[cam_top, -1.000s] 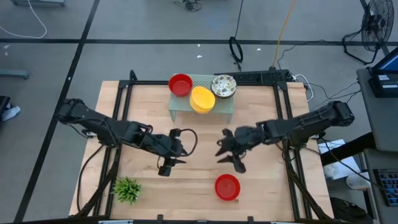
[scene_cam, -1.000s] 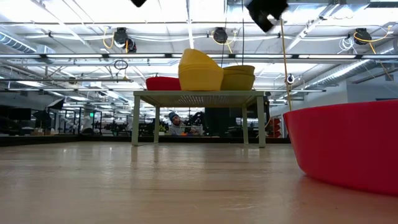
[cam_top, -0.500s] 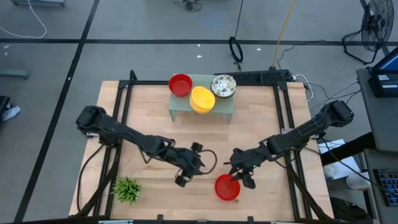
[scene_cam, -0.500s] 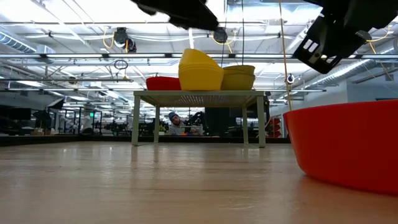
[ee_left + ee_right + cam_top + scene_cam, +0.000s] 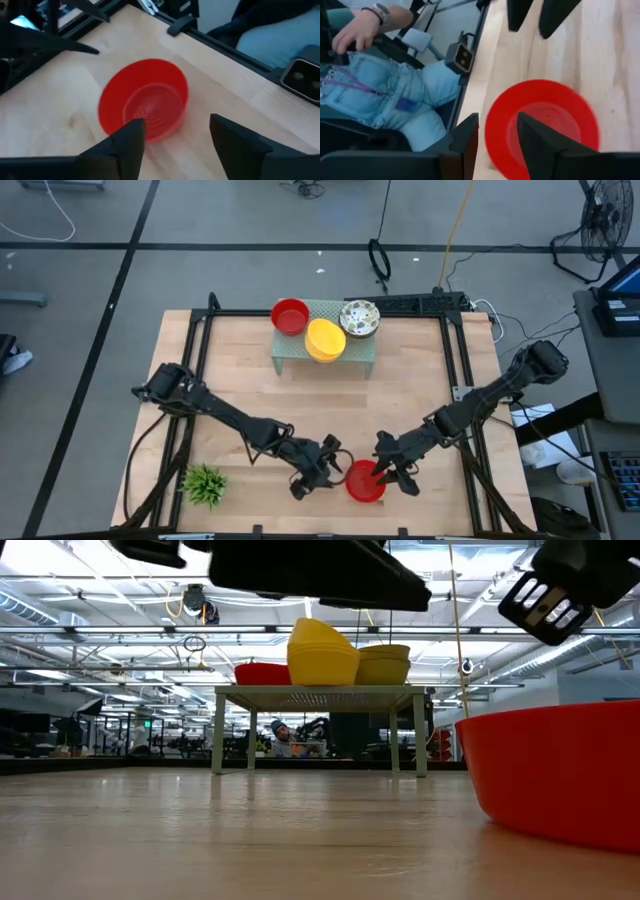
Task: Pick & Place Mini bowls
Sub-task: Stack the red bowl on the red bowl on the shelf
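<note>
One red mini bowl (image 5: pixel 365 482) sits upright on its base on the wooden table near the front edge; it also fills the right of the low view (image 5: pixel 560 775). My left gripper (image 5: pixel 333 470) is open just left of it, the bowl (image 5: pixel 145 102) lying ahead of its fingers. My right gripper (image 5: pixel 393 477) is open over the bowl's right rim (image 5: pixel 495 127), one finger over the inside and one outside, above it. A red bowl (image 5: pixel 290 315), a yellow bowl (image 5: pixel 325 340) and a speckled bowl (image 5: pixel 360 318) rest on the pale green stand (image 5: pixel 300 355).
A small green plant (image 5: pixel 203 483) stands at the front left corner. A black frame (image 5: pixel 200 340) runs along the table's sides. A person in jeans (image 5: pixel 385 85) sits just beyond the front edge, a hand (image 5: pixel 352 32) raised. Bare wood lies between the stand and the bowl.
Both grippers have come down and toward the table's near edge, closing on the red bowl from its left and right sides. Each has rolled somewhat on the way. The bowls have not moved.
</note>
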Tool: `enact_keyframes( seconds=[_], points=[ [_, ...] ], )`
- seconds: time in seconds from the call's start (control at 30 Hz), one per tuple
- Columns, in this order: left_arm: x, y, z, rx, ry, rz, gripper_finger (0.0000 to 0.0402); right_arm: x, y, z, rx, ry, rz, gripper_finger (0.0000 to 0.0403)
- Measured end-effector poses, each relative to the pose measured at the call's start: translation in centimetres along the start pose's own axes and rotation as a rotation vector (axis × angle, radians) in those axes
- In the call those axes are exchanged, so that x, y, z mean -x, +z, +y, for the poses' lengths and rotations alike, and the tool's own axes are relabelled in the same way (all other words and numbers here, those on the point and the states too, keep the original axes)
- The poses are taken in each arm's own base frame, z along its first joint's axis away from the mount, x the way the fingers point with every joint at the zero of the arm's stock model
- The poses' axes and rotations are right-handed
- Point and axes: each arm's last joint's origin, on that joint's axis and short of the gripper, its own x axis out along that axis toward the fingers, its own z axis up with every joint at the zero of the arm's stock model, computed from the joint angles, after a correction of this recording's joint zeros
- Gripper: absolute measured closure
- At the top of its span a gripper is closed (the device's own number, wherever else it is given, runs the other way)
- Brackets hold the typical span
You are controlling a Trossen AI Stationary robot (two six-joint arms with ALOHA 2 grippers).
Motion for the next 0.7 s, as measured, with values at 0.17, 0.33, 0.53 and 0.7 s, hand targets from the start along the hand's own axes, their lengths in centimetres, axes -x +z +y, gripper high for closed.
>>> enact_keyframes(
  seconds=[0.17, 0.33, 0.53, 0.7],
  points=[
    [0.2, 0.6, -1.2, -0.061, -0.046, -0.008, 0.0159, -0.1, -0.5, 0.9, 0.026, -0.057, -0.042, 0.0280],
    [-0.1, 0.4, -1.7, -0.056, -0.047, 0.014, 0.0158, -0.5, -1.2, 1.8, 0.031, -0.091, -0.072, 0.0280],
    [-0.1, 0.6, -2.3, -0.019, -0.037, 0.022, 0.0158, -2.9, -2.6, 2.6, 0.047, -0.162, -0.142, 0.0280],
    [-0.1, 0.7, -3.0, 0.020, -0.053, 0.031, 0.0158, -4.2, -3.7, 2.8, 0.076, -0.173, -0.107, 0.0280]
  ],
)
